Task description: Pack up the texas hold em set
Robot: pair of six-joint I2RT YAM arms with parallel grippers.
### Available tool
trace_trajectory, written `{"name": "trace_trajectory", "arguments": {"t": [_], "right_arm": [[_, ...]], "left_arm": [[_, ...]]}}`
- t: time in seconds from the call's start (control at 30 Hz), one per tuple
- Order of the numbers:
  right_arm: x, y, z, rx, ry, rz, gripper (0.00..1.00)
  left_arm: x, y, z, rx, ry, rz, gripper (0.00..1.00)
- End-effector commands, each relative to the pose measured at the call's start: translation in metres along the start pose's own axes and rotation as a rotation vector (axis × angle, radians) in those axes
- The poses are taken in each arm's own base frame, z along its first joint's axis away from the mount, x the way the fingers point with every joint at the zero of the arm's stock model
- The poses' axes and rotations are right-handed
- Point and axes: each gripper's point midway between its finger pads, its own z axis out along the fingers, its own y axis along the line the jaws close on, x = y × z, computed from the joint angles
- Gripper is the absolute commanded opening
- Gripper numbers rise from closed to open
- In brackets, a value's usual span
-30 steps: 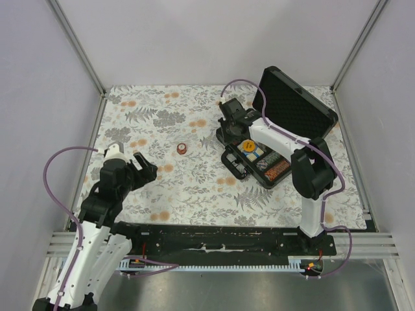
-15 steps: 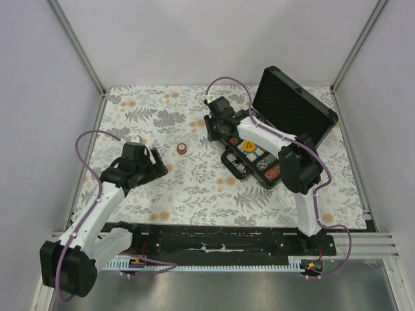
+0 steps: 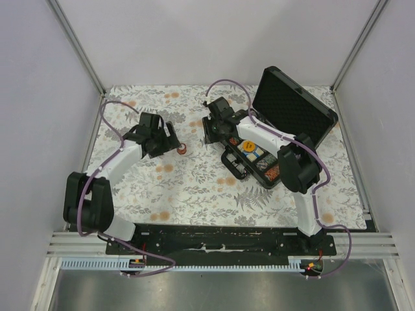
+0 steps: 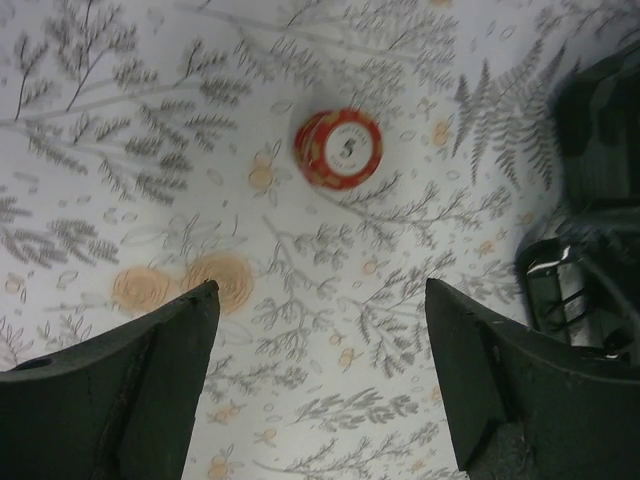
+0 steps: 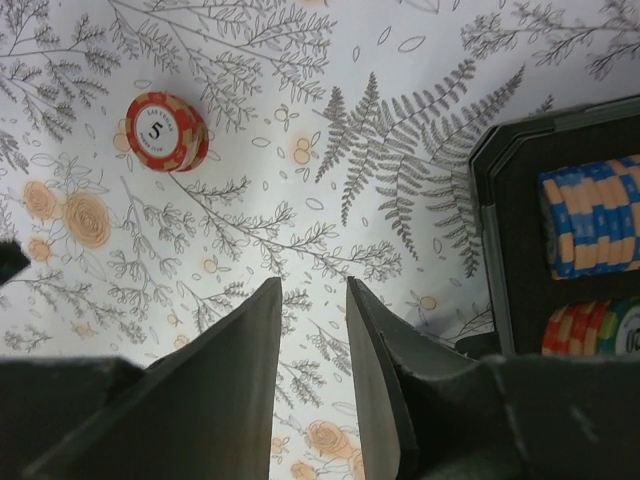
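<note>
Case (image 3: 295, 107) holds chip rows (image 5: 592, 228); left jaws gape empty, right jaws narrowly parted, empty.

Both arms out fwd, grippers near each other mid-field, not touching.
L arm (image 3: 120, 159) runs from its base fwd & inward, shoulder joint low at near-left, wrist turned toward the right; L gripper (image 3: 170, 141) (image 4: 320, 300) points down, jaws spread wide, nothing btwn the fingers (image 4: 150, 390). R arm (image 3: 259, 137) bends at a raised elbow, forearm goes fwd-left; R gripper (image 3: 211, 131) (image 5: 312, 290) points down, jaws only a narrow slit apart, holding nothing.
</note>
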Motion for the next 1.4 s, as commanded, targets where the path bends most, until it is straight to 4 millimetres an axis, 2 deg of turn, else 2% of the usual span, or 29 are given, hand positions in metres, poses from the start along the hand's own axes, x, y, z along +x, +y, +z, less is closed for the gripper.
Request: {"name": "trace_trajectory", "arguments": {"t": [0.0,0.17,0.3,0.5,0.67,0.8,0.97,1.2,1.37], "right_arm": [[-0.02,0.025,-0.035,-0.083,-0.016,0.051,0.4],[-0.025,0.017,-0.045,-0.031,-0.021,0.032,0.4],[-0.034,0.004,-0.055,-0.005,-0.04,0.044,0.42],[-0.041,-0.01,-0.061,-0.005,-0.046,0.078,0.43],[-0.043,-0.013,-0.061,-0.023,-0.045,0.096,0.43],[-0.043,-0.016,-0.057,-0.029,-0.035,0.104,0.43],[-0.043,-0.012,-0.054,-0.045,-0.041,0.122,0.42],[-0.04,-0.012,-0.054,-0.051,-0.036,0.141,0.41],[-0.039,-0.011,-0.052,-0.054,-0.034,0.147,0.41]], "left_arm": [[-0.053,-0.038,0.01,0.077,-0.09,0.094,0.89],[-0.054,-0.04,0.049,-0.009,0.002,0.187,0.91],[-0.04,-0.038,0.07,-0.1,0.095,0.255,0.9],[-0.027,-0.024,0.08,-0.211,0.135,0.275,0.9],[-0.015,-0.011,0.09,-0.265,0.186,0.286,0.9],[-0.011,-0.006,0.098,-0.287,0.197,0.282,0.9],[-0.014,-0.01,0.108,-0.275,0.192,0.282,0.88],[-0.003,-0.009,0.112,-0.275,0.24,0.267,0.71],[0.007,-0.007,0.106,-0.283,0.296,0.269,0.67]]}}
